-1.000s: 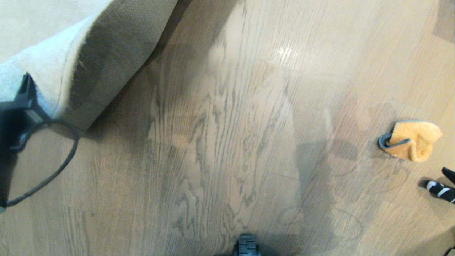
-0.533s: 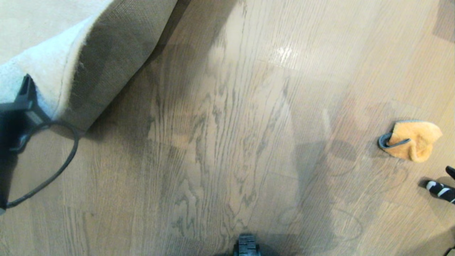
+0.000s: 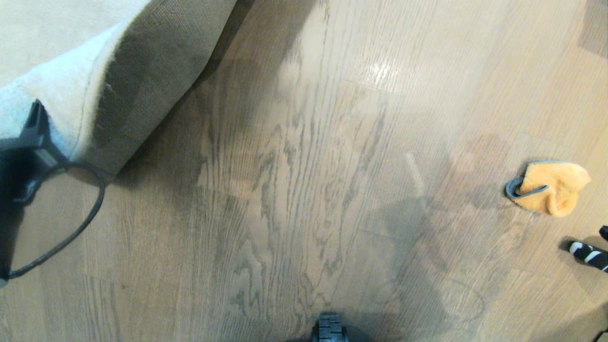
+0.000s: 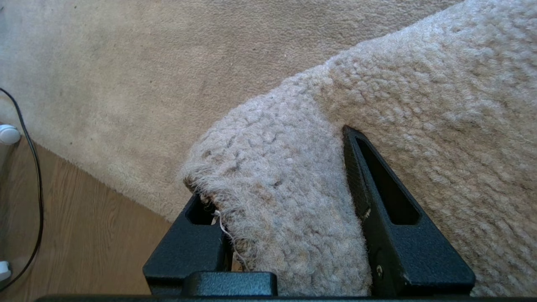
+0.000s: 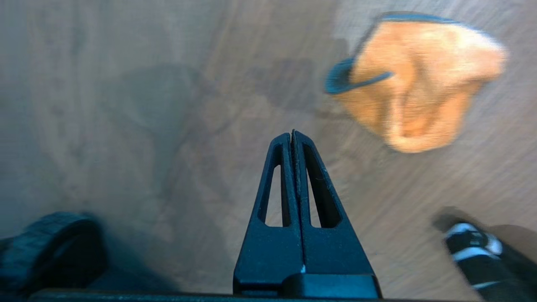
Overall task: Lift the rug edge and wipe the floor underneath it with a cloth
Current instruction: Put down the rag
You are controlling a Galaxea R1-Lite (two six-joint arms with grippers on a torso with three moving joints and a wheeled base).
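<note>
At six o'clock in the head view, a dark wheel (image 3: 329, 328) sits at the near edge of the floor (image 3: 304, 190). The right gripper (image 5: 293, 134) hangs above bare planks with its fingers pressed together, holding nothing; the cloth (image 3: 548, 186) lies crumpled on the floor at about three o'clock, just beyond the tips and not touching them. A black-and-white shoe (image 3: 589, 254) shows near four o'clock. At nine o'clock the left gripper (image 4: 289, 201) is clamped on the rug (image 3: 71, 90), its edge lifted and curled so the woven backing shows. A black cable (image 3: 71, 228) loops below it.
</note>
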